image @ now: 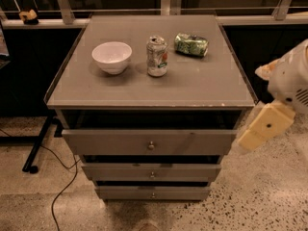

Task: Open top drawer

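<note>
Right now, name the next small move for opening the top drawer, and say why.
Probably bring the gripper left toward the knob of the top drawer. The gripper hangs off the right side of the cabinet, beside the drawer's right end and clear of it, while the drawer seems only slightly out.

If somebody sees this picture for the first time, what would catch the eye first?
The grey cabinet fills the middle, with a white bowl, an upright can and a crushed green can lying on its top. Its top drawer stands pulled out a little, with a dark gap behind the front. The gripper hangs at the right edge, beside the cabinet and apart from the drawer.
</note>
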Motion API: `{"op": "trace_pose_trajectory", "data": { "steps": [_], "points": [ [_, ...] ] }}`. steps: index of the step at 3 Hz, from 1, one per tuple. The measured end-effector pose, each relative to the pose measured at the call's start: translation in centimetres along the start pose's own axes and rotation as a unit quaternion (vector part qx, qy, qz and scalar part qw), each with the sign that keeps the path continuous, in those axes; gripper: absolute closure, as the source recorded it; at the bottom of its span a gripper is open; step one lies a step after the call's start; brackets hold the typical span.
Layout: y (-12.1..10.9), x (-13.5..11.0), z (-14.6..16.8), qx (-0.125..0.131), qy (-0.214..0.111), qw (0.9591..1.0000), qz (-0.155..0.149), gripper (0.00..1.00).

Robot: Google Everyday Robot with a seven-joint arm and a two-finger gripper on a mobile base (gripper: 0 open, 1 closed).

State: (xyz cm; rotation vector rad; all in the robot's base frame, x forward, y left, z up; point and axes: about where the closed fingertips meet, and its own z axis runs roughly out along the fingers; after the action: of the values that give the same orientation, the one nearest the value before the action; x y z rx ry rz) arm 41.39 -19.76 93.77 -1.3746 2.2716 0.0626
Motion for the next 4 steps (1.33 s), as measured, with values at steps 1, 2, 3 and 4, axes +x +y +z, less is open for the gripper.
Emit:
{"op": "trace_pose_trajectory", "data": {
  "steps": [1, 2, 3, 4],
  "points": [
    [-0.2, 0.0, 1.2, 0.009, -0.023, 0.9995, 0.019, 0.00],
    [-0.2, -0.1, 1.2, 0.009, -0.023, 0.9995, 0.018, 0.00],
    [1.1, 0.7, 2.6, 0.015, -0.041, 0.9973, 0.059, 0.00],
    [3.2, 2.1, 4.7, 0.026, -0.067, 0.9895, 0.125, 0.00]
  ]
}}
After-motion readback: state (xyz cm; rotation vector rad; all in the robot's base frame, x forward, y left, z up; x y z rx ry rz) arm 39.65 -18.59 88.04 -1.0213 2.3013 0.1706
